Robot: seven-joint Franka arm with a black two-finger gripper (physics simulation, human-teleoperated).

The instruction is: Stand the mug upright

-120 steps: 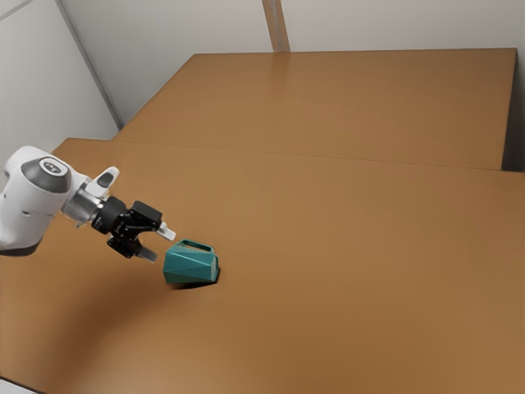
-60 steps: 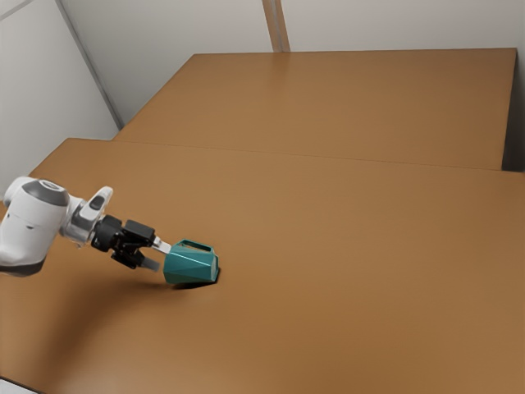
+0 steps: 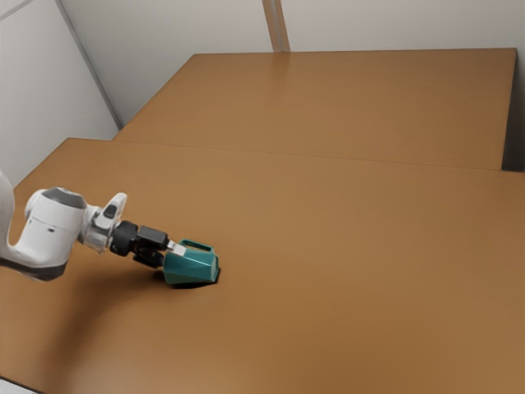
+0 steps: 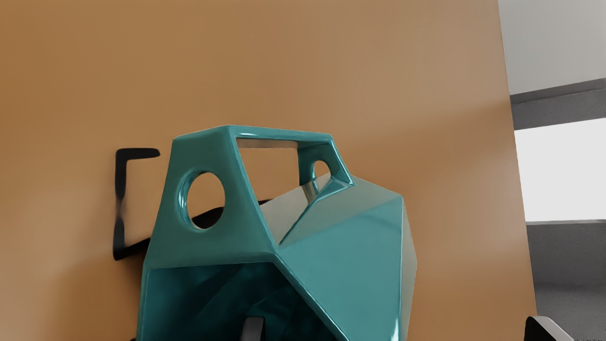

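Clock directions are following the exterior view's face, 12 at its top.

Gripper (image 3: pixel 171 256), one, black, two-fingered: is standing wide at the mug's mouth. One finger (image 4: pixel 254 330) is reaching inside the mouth; the other (image 4: pixel 549 326) is standing outside, apart from the mug's wall.

Mug (image 3: pixel 191 267), one, teal, faceted: is lying on its side between 7 and 8 o'clock of centre, its mouth facing about 9, its base about 3. Contents: the one fingertip is occupying a dark interior.

Handle (image 4: pixel 201 154), one, angular: is projecting toward 12 from the mug's body. The wrist view is showing two round holes in it, one larger, one smaller, beside the wide grip gap.

Arm (image 3: pixel 56 234), one, white and grey: is entering from between 8 and 9 o'clock; the exterior view is presenting its joints.

Tabletop (image 3: pixel 328 271), brown: is spreading beneath the mug and taking its dark shadow.

Wall (image 3: pixel 394 25), pale: is rising behind, with one brown strip (image 3: pixel 277 25) running down it near 12.
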